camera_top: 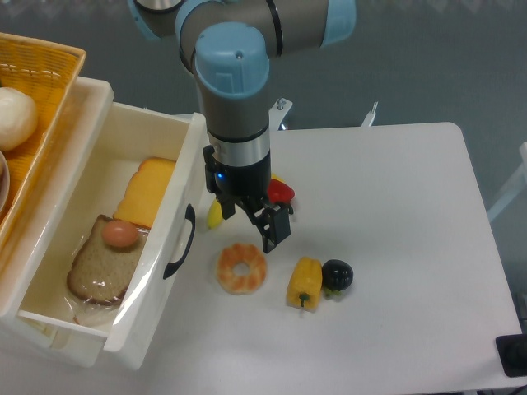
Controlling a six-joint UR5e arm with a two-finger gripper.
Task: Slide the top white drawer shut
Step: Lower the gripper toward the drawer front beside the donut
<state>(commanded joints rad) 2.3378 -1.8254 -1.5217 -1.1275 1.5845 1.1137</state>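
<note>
One arm reaches down over the table [395,247], its gripper [262,224] hanging just right of the drawer [156,280] front, above the toy foods and touching nothing that can be seen. One black finger [272,229] shows plainly, angled down and to the right; the other shows shorter, on the left below the wrist; the jaws stand wide apart, and nothing is seen between them. The drawer sits at the left of the table, pulled well out, its white front panel facing right with the curved black handle [179,243] on it. Inside lie a slice of brown bread [97,276], an egg [121,234] resting on the bread's upper end, and a block of cheese [146,192] beyond them. An orange basket [45,70] fills the upper left corner beside the drawer, holding a pale round thing [15,115]. On the table right of the handle lies a toy doughnut [242,268]; further right a yellow pepper [304,282] touches a dark round fruit [337,275]. Behind the gripper a red piece [282,191] and a yellow piece [216,216] peek out, mostly hidden by the wrist. A dark object [512,355] shows at the lower right edge.
</note>
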